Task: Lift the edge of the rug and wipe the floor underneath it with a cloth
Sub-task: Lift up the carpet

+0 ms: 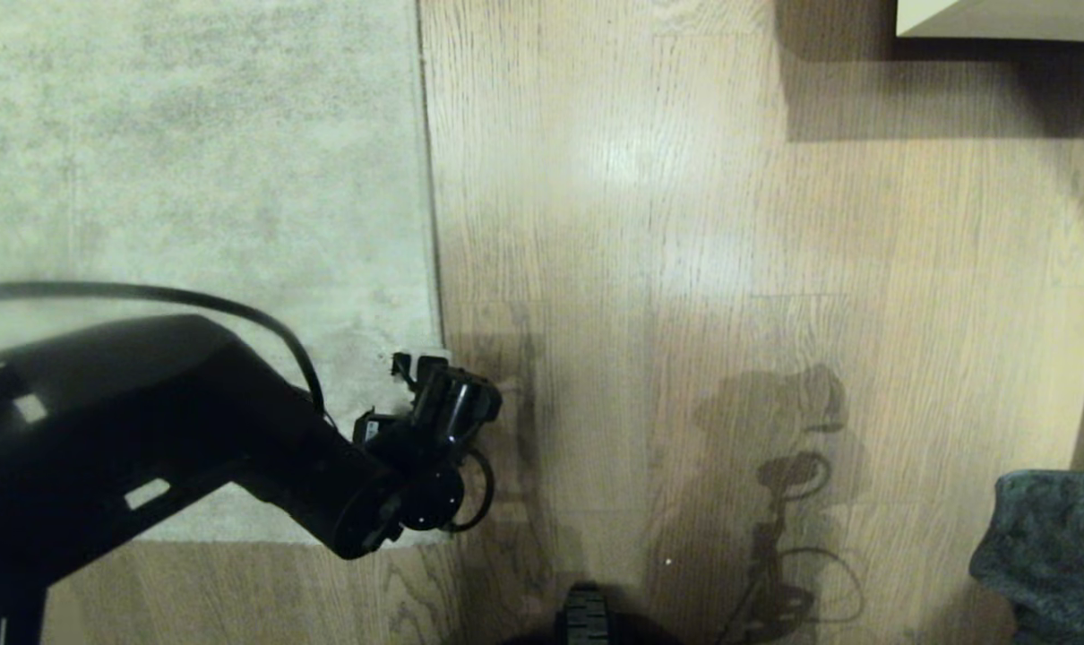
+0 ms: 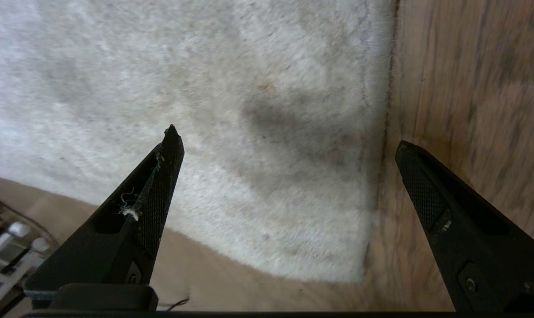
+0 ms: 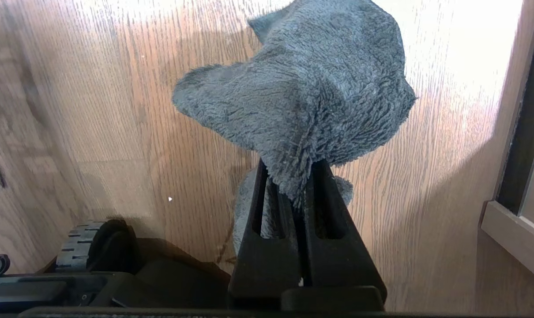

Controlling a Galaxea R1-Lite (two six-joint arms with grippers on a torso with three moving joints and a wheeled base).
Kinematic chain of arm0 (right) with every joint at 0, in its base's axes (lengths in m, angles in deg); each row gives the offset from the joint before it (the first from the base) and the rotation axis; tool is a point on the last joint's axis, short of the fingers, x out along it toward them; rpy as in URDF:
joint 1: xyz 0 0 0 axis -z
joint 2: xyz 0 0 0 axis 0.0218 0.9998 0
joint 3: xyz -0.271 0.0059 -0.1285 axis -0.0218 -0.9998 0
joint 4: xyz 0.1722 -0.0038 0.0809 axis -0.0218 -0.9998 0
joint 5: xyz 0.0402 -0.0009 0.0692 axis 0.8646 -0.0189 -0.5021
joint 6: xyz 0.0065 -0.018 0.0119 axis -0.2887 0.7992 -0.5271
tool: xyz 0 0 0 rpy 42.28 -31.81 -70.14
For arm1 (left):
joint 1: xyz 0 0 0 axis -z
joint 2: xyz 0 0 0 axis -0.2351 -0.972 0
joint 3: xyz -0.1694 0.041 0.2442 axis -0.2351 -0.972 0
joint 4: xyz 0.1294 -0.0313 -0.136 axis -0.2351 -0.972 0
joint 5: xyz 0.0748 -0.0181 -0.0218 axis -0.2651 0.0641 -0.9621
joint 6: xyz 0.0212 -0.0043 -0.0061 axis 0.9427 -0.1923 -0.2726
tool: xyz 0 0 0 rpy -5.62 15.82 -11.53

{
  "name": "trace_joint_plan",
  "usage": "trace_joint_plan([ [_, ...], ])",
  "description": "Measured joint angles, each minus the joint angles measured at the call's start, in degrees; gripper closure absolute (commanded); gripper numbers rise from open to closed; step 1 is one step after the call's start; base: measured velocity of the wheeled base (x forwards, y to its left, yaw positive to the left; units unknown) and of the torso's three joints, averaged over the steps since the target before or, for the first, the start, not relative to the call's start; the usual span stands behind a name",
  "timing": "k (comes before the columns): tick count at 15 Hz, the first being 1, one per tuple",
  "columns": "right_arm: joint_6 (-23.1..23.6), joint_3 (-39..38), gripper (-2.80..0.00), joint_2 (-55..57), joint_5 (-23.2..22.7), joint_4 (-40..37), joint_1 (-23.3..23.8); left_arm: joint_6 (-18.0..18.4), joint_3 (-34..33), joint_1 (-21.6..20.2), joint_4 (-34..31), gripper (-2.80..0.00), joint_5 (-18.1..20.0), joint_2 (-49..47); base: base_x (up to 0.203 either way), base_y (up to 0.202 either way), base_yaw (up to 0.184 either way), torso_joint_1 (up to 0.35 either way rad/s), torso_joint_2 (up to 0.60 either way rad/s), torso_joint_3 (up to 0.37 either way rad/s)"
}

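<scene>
Wood-plank floor [image 1: 730, 269] fills most of head view; rug [image 1: 193, 179] covers 9–12 o'clock, near corner low, slightly left of center. Left claw [image 2: 289, 145] wide open, straddling that corner. Right claw [image 3: 293, 185] clamped on cloth [image 3: 311, 97], 4 o'clock.

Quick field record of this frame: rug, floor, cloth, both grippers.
rug: pale beige-grey short-pile rug, lying flat, near corner by the left gripper
floor: light brown wood-grain plank floor, bare beside the rug
cloth: dark grey-teal fuzzy cloth, pinched in the right gripper, above the floor
left gripper: fingers wide open, straddling the rug's side edge near its corner, holding nothing
right gripper: shut on the cloth, off to the robot's right
rug edge lifted: not yet
</scene>
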Motion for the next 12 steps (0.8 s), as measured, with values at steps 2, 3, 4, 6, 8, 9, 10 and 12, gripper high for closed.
trace_joint_plan([
  [2, 0.01, 0.0, 0.0, 0.0, -0.01, 0.0, 0.0, 0.08, 0.11, -0.58, 2.85, -2.8, -0.01, -2.11, 0.0, 0.0, 0.0, 0.0, 0.0, 0.0],
  [3, 0.0, 0.0, 0.0, 0.0, 0.0, 0.0, 0.05, 0.17, 0.11, -1.0, 3.73, -2.8, -0.11, -3.15, 0.0, 0.0, 0.0, 0.0, 0.0, 0.0],
  [4, -0.02, 0.0, 0.0, 0.0, 0.02, -0.01, 0.05, 0.32, 0.11, -1.56, 4.3, -2.8, -0.03, -4.05, 0.0, 0.0, 0.0, 0.0, 0.0, 0.0],
  [6, -0.02, 0.0, 0.0, 0.0, -0.05, -0.01, 0.03, 0.63, 0.11, -2.69, 5.12, -2.8, 0.1, -5.3, 0.0, 0.0, 0.0, 0.0, 0.0, 0.0],
  [8, 0.0, 0.0, 0.0, 0.0, 0.02, 0.0, 0.02, 1.47, -0.2, -3.93, 5.16, -2.8, 0.3, -5.89, 0.0, 0.0, 0.0, 0.0, 0.0, 0.0],
  [9, 0.0, 0.0, 0.0, 0.0, -0.02, 0.0, 0.06, 2.05, -0.48, -4.71, 5.15, -2.8, 0.26, -5.98, 0.0, 0.0, 0.0, 0.0, 0.0, 0.0],
  [10, 0.0, 0.0, 0.0, 0.0, 0.0, -0.01, 0.05, 2.83, -0.8, -5.53, 5.09, -2.8, 0.34, -5.96, 0.0, 0.0, 0.0, 0.0, 0.0, 0.0],
  [12, -0.02, 0.0, 0.0, 0.0, -0.02, 0.0, 0.0, 4.39, -1.78, -7.05, 5.76, -2.8, 0.33, -5.56, 0.0, 0.0, 0.0, 0.0, 0.0, 0.0],
])
